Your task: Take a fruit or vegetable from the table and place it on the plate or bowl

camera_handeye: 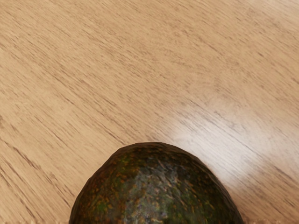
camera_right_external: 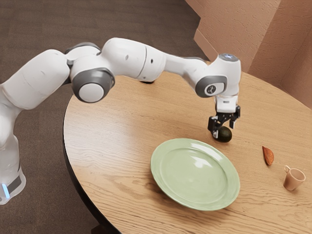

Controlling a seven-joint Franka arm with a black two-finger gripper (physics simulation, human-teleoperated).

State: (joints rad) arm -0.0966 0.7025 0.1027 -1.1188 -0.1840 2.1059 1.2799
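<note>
Round wooden table, brown carpet under it, terracotta walls behind. We see the arm coming in from the exterior view's left, hand pointing straight down at the tabletop.

Gripper: narrow, one black finger on each side of the avocado and pressed against it, so we read it as holding the avocado. The avocado sits low at the table surface; we cannot tell whether it has left the wood.

Position: the avocado is just past the far rim of the pale green plate, toward the exterior view's right, close to the plate but not touching it.

Wrist view: the avocado is directly under the hand, skin dark, pebbly, green-brown. Wood grain lies beyond it, with a bright glare patch.

Also on the table: a small orange-brown wedge lies to the exterior view's right of the avocado. A tan cup with a handle stands near the wedge, to the exterior view's right of the plate.
</note>
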